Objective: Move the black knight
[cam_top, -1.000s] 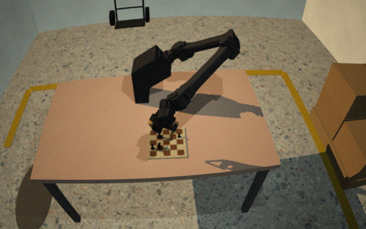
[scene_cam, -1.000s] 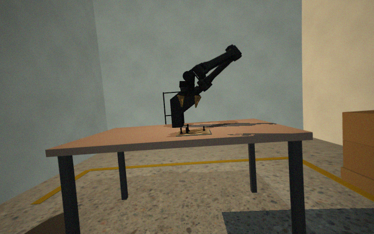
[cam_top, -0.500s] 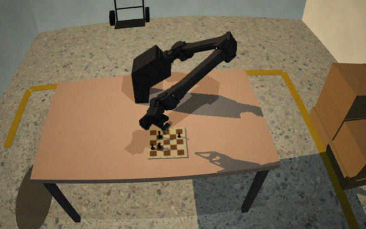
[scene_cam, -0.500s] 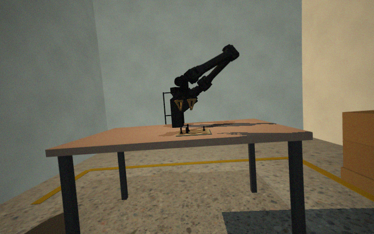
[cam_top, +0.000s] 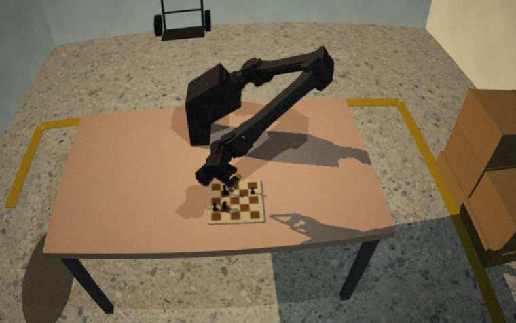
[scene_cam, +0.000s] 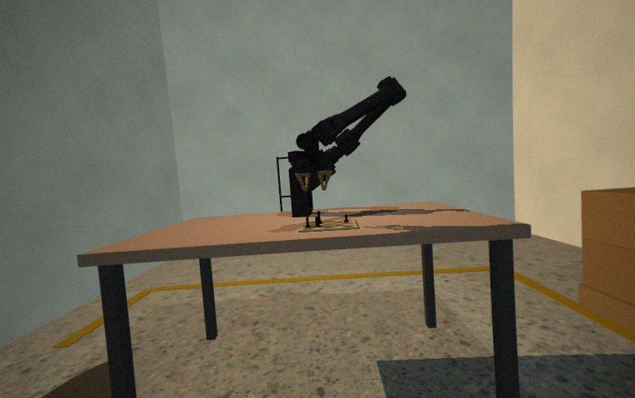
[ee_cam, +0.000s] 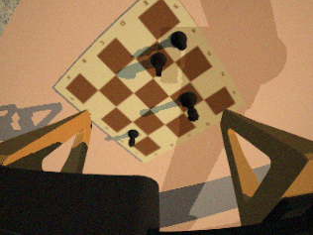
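Note:
A small chessboard (cam_top: 235, 220) (scene_cam: 348, 227) (ee_cam: 137, 35) lies on the pink table (cam_top: 133, 171) (scene_cam: 234, 234). Several black pieces stand upright on it: one (cam_top: 225, 190) (ee_cam: 189, 101) at the far left, one (cam_top: 252, 188) (ee_cam: 133, 136) at the far right, and two close together, one (cam_top: 225, 206) (ee_cam: 157, 61) beside the other (cam_top: 214, 207) (ee_cam: 177, 40). They are too small to tell which is the knight. My gripper (cam_top: 230, 181) (scene_cam: 313, 188) (ee_cam: 156, 117) is open and empty. It hangs well above the board's far left edge, fingers pointing down.
The arm's black base (cam_top: 211, 102) stands on the table behind the board. Cardboard boxes (cam_top: 487, 152) (scene_cam: 609, 243) stand on the floor to the right. A hand truck (cam_top: 182, 22) stands at the back wall. Yellow tape (cam_top: 22, 167) marks the floor around the table.

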`<state>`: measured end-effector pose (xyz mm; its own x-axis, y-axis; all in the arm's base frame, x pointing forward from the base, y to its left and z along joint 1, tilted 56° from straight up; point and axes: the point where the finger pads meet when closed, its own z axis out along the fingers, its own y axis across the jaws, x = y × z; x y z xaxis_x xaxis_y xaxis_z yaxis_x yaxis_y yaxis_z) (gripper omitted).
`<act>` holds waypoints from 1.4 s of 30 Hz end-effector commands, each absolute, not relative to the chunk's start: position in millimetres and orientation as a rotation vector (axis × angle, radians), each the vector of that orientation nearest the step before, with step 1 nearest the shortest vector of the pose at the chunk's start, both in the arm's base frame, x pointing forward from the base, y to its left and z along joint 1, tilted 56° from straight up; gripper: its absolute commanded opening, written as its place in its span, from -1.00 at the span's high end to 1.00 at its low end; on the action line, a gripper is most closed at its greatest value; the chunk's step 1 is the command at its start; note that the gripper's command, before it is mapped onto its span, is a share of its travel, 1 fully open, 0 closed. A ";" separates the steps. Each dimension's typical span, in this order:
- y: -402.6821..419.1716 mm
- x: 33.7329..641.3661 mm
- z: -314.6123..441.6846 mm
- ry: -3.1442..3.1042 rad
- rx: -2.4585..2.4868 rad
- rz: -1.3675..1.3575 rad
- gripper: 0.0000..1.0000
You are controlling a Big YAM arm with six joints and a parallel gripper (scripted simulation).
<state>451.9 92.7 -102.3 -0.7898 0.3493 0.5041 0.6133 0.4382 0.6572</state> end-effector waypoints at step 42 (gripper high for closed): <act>118.1 458.6 -120.5 -2.404 -0.851 -1.284 0.28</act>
